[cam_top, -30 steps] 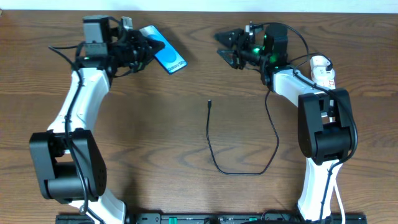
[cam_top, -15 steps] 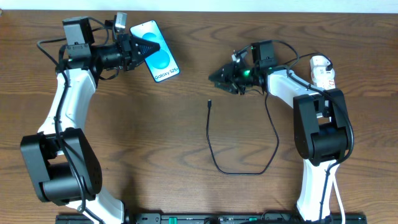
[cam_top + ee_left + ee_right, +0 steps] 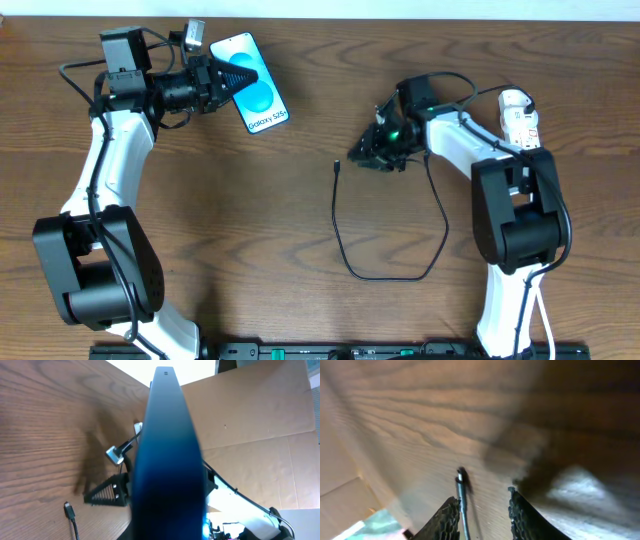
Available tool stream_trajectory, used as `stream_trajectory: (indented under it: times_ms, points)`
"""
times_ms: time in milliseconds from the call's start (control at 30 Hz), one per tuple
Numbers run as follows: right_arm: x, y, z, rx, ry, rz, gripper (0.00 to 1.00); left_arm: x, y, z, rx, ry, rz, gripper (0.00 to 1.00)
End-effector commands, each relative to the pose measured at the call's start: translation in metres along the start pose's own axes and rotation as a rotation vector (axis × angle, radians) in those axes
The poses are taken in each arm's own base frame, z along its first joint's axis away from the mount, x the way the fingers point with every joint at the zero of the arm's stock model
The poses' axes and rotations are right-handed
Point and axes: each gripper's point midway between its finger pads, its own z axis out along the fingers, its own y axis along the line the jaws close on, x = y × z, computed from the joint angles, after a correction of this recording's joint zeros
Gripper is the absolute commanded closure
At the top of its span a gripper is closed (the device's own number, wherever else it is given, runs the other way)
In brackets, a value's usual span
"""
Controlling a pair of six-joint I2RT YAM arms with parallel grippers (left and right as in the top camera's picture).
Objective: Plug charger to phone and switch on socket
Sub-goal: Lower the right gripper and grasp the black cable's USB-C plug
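Phone [image 3: 255, 97] we see clenched in the left end effector [image 3: 238, 76], while the right end effector [image 3: 482, 505], its jaws parted, flanks the charger [image 3: 462, 491] lying on the counter [image 3: 250, 220].

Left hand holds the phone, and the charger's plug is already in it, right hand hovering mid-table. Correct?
No. The left hand does hold the phone, but the plug of the charger is not in it: it lies on the table just beyond the fingertips of the open right hand, as the right wrist view shows.
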Motion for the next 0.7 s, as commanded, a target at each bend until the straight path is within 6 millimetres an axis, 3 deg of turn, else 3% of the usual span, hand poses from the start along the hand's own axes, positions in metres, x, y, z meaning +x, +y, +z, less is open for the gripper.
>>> stream_trajectory:
  times_ms: [0, 267, 667]
  points:
    - [0.011, 0.015, 0.006, 0.041, -0.004, -0.094, 0.69, -0.001, -0.02, -0.004, 0.041, 0.01, 0.067, 0.93]
    - [0.031, 0.027, 0.021, 0.062, 0.034, -0.138, 0.69, -0.001, -0.02, -0.004, 0.042, 0.011, 0.062, 0.93]
    - [0.046, 0.014, 0.038, 0.15, 0.063, -0.095, 0.76, -0.001, -0.02, -0.004, 0.041, 0.011, 0.039, 0.93]
